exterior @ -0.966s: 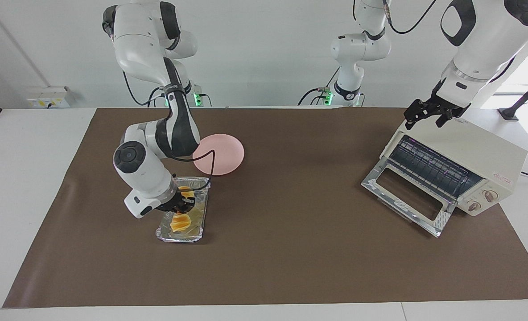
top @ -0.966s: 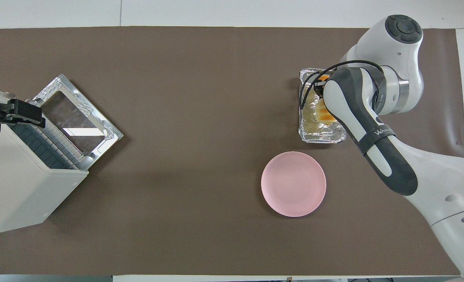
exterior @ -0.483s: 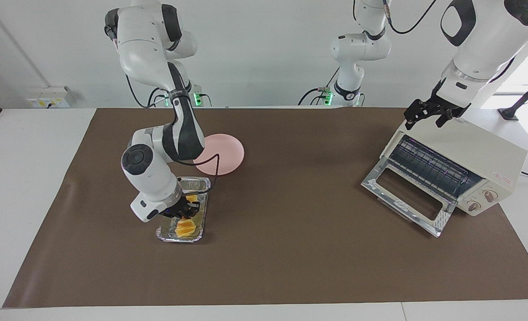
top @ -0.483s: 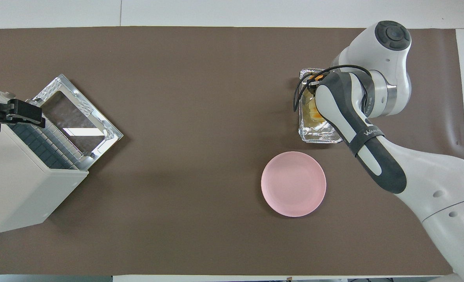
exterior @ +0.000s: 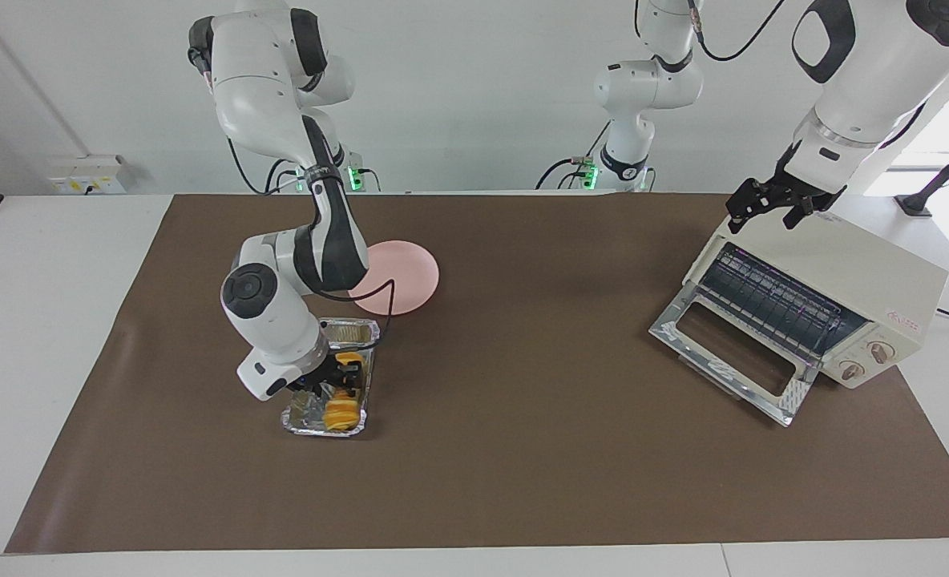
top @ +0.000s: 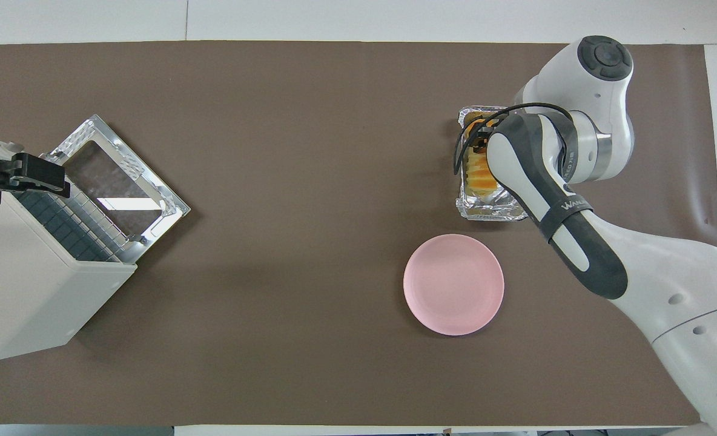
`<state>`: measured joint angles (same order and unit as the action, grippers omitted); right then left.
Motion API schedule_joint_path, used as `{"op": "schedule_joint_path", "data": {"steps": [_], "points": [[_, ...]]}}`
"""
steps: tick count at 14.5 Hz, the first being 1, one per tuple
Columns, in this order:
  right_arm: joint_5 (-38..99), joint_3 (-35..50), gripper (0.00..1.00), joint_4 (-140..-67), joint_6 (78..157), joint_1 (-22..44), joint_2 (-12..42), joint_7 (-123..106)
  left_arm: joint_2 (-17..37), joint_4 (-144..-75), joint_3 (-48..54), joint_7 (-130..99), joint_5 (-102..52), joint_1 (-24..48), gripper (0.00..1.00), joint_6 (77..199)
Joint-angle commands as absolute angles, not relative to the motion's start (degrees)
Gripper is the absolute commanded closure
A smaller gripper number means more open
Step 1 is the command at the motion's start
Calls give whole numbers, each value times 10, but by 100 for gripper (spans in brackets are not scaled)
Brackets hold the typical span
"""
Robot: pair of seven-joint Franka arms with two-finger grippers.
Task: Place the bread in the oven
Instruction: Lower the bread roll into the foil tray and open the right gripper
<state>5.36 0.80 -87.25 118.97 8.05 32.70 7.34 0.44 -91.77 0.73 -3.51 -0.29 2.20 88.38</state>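
Observation:
The bread (exterior: 338, 414), a ridged yellow-orange loaf, lies lengthwise in the silver foil tray (exterior: 301, 420) at the right arm's end of the table. My right gripper (exterior: 337, 383) is low over the middle of the loaf, hiding that part; its wrist and forearm cover much of the tray from above, where the bread (top: 478, 172) shows along one side. The cream-white oven (exterior: 859, 272) stands at the left arm's end, its glass door (exterior: 723, 353) dropped open and the wire rack showing. My left gripper (exterior: 771, 207) waits, open, over the oven's top edge.
A pink round plate (exterior: 406, 276) sits beside the foil tray, nearer to the robots. The brown mat (exterior: 522, 449) covers the table between the tray and the oven. The left arm's base stands at the back, off the mat.
The right gripper has shifted a little along the tray. The loaf, tilted and raised a second ago, now lies flat in the tray. The left arm has not moved.

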Motion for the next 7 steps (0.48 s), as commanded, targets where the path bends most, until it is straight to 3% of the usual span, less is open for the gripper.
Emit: {"op": "schedule_joint_path", "data": {"steps": [1, 7], "points": [[64, 10, 0, -867, 1160, 71, 302, 64, 2, -915, 8, -29, -14, 17, 0, 882], [53, -1, 0, -886, 1144, 53, 276, 13, 3, -915, 8, -29, -14, 17, 0, 882]]}}
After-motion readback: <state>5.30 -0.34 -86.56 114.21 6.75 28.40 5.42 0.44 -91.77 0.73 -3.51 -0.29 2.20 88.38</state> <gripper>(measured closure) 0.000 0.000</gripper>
